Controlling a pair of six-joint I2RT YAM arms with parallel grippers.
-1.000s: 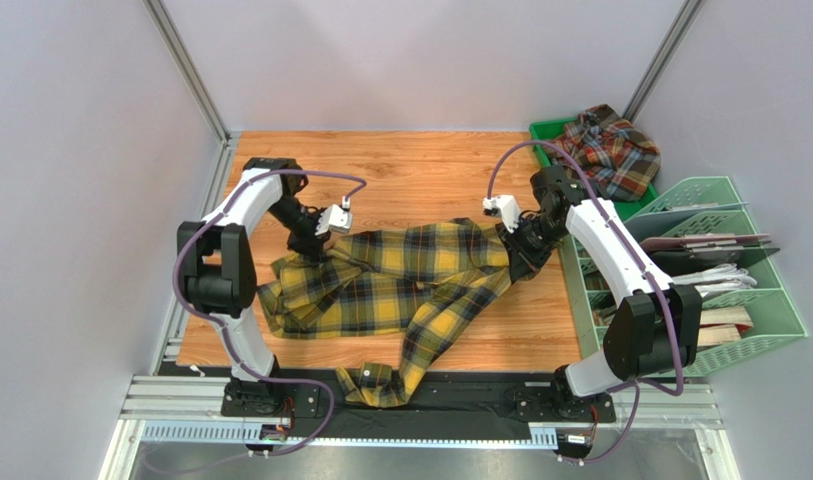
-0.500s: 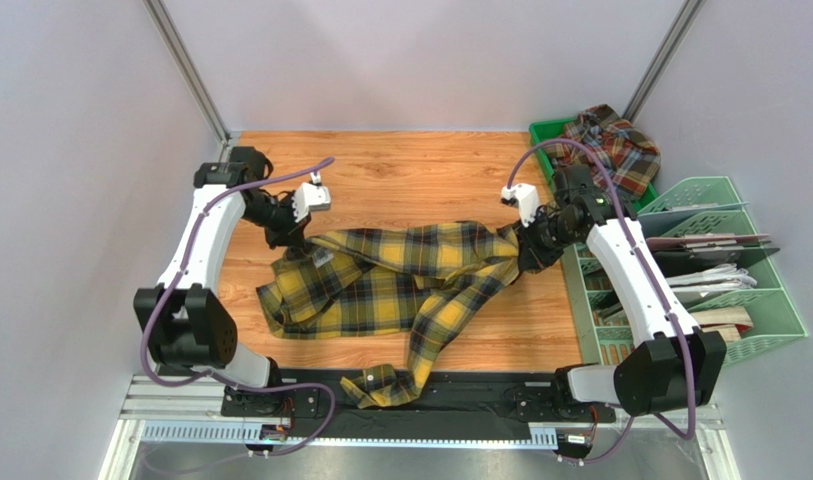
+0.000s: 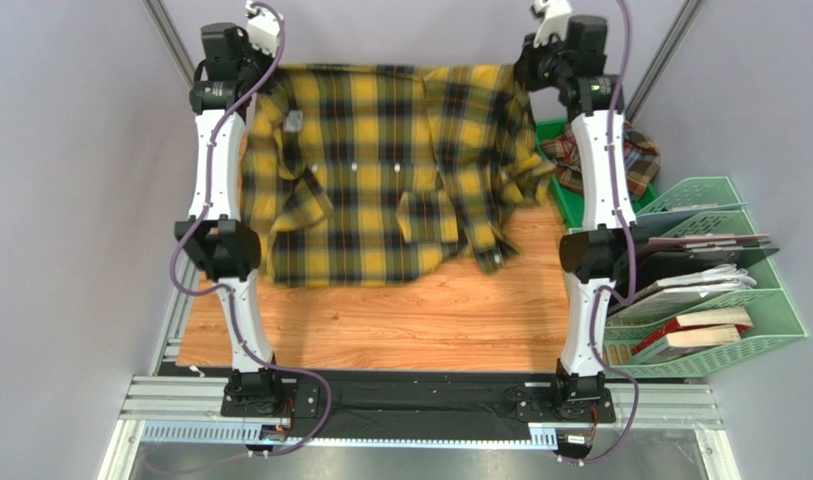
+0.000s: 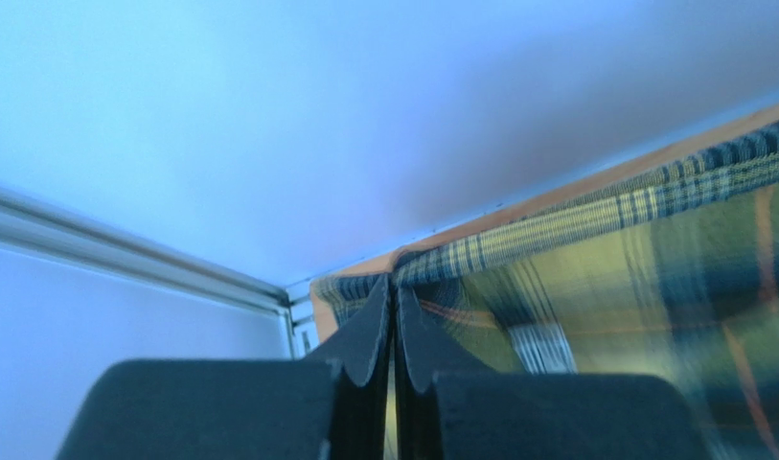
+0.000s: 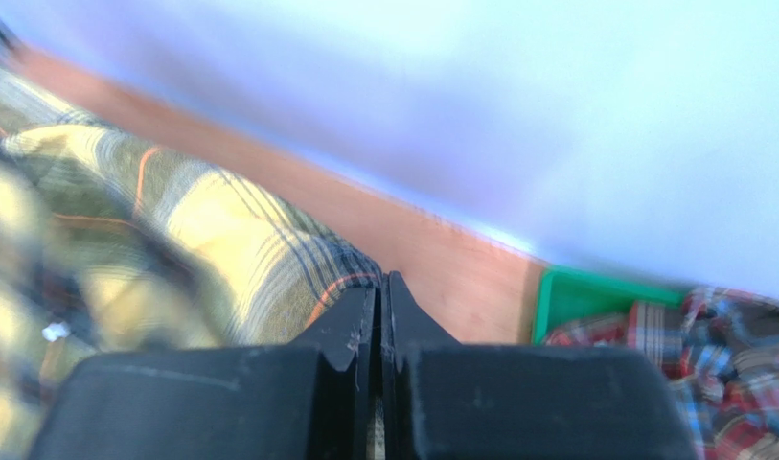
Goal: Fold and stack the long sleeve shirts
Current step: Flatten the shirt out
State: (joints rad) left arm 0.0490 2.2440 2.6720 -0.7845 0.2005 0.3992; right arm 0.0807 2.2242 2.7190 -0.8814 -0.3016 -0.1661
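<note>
Three views around one yellow shirt (image 3: 380,170)

The top camera looks down from above and behind the arm bases (image 3: 265,392), far enough to take in the whole shirt. The left wrist camera sits tight at the shirt's far left corner, facing along the left gripper (image 4: 393,299) toward the wall (image 4: 364,115). The right wrist camera sits as close at the far right corner, facing past the right gripper (image 5: 383,287) to the green tray (image 5: 580,299), which the top view also shows right of the shirt.
</note>
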